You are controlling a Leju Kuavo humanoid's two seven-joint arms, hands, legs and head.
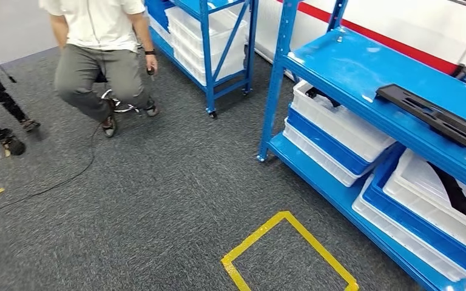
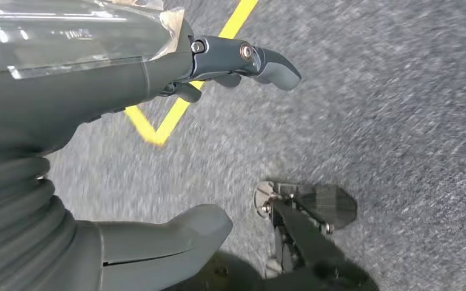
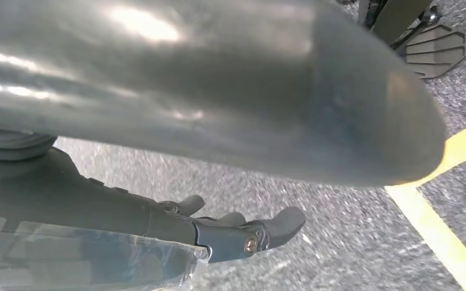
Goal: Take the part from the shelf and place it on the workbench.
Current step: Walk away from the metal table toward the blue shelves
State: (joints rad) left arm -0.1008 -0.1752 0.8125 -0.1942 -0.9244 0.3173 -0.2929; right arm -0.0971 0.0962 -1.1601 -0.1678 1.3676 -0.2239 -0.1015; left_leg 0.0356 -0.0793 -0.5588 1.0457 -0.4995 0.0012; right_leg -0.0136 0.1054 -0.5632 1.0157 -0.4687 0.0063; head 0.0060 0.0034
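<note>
Part [image 1: 440,118] lies along shelf [image 1: 352,66] edge.

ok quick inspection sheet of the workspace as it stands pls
surface: grey carpet floor with a yellow tape square; no workbench seen
job's things: long black part lies on the blue shelf, untouched
clutter: white bins stacked on lower shelf levels, one holding a black strip
hands: left hand and right hand hang over the carpet, fingers apart, holding nothing
cables: black cable trails across the floor
surroundings: second blue rack behind; a person sits on a stool near it; a black machine's legs at the left edge
</note>
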